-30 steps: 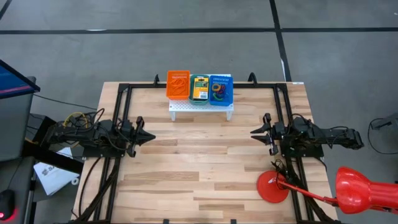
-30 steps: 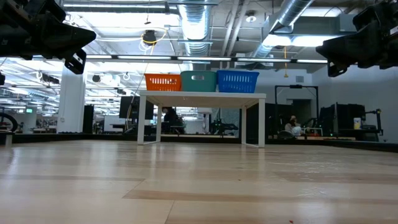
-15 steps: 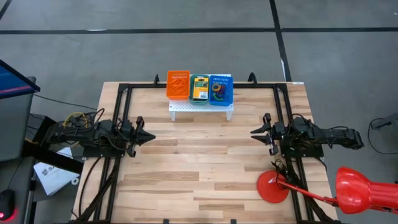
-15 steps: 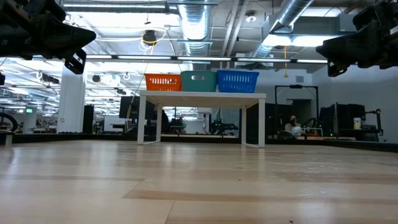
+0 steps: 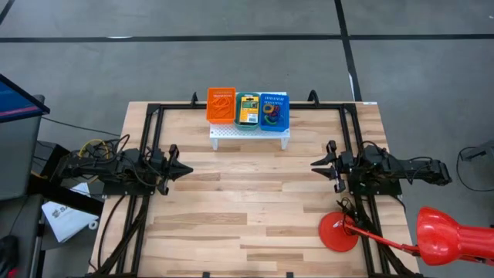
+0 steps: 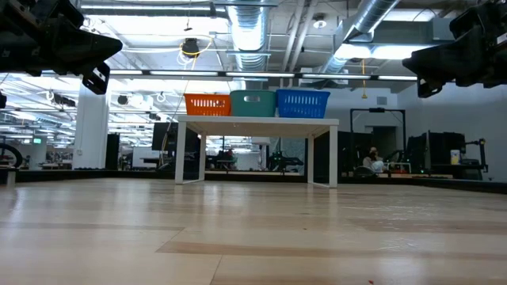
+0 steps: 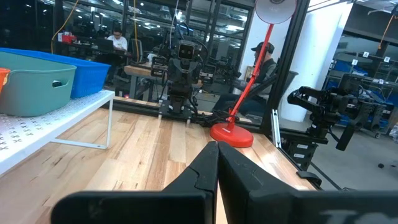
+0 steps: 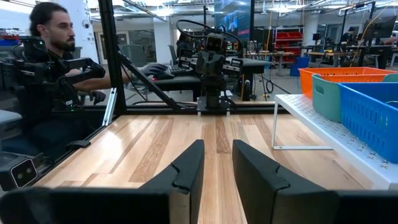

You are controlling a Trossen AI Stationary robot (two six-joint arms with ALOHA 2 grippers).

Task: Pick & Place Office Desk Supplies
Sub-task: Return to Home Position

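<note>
Overhead view of a wooden table [image 5: 247, 208] with a dark robot arm lying along each side. At 9 o'clock the left gripper [image 5: 186, 171] hovers near the table's left edge and points toward the centre. Its wrist camera shows the two fingers pressed together with nothing between them. At 12 o'clock, against the far edge, a white perforated stand [image 5: 247, 133] carries three small bins touching side by side: an orange bin [image 5: 221, 105], a green bin [image 5: 248, 110] and a blue bin [image 5: 274, 112]. A yellow-and-green crayon box [image 5: 248, 116] lies flat in the green bin. A heap of rubber-band loops [image 5: 270, 117], dark and mixed in colour, lies in the blue bin. The orange bin holds thin orange shapes too small to tell apart. At 3 o'clock the right gripper [image 5: 316, 164] points back toward the centre, facing the left one. Its fingers stand slightly apart with a narrow gap and grip nothing. Both grippers are well apart from the stand and bins. At about 5 o'clock a red round disc [image 5: 337, 232] rests on the table as the foot of a red lamp, whose head [image 5: 444, 235] hangs beyond the right edge. The right wrist camera shows a person [image 8: 53, 68] seated past the table frame.
</note>
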